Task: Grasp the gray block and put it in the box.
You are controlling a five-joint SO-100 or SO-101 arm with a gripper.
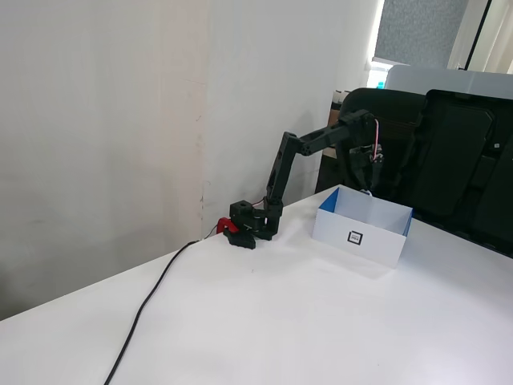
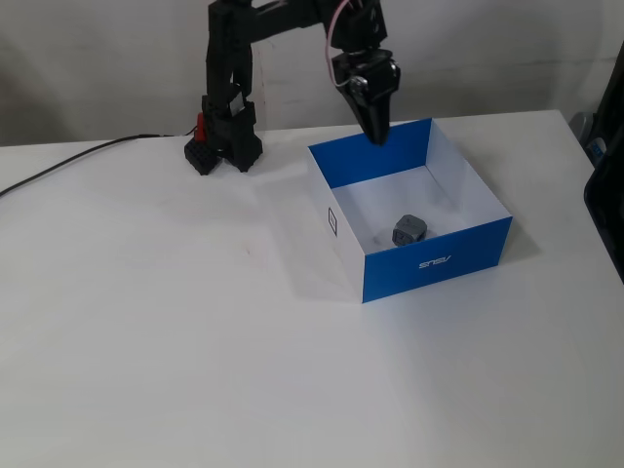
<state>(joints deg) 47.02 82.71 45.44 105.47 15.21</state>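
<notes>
The gray block (image 2: 409,229) lies tilted on the white floor of the box (image 2: 439,255), close to its blue front wall. In the other fixed view the box (image 1: 333,227) shows its white side with the black marker (image 1: 355,237), and the block is hidden inside. My gripper (image 2: 378,135) hangs shut and empty, tips pointing down over the box's far left rim, well apart from the block. Seen from the side, the gripper (image 1: 369,186) sits just above the box's back edge.
The arm's base (image 2: 222,148) is clamped at the table's far edge, left of the box, with a black cable (image 2: 68,166) running off to the left. A black chair (image 1: 449,160) stands behind the table. The table's right edge (image 2: 585,146) lies past the box.
</notes>
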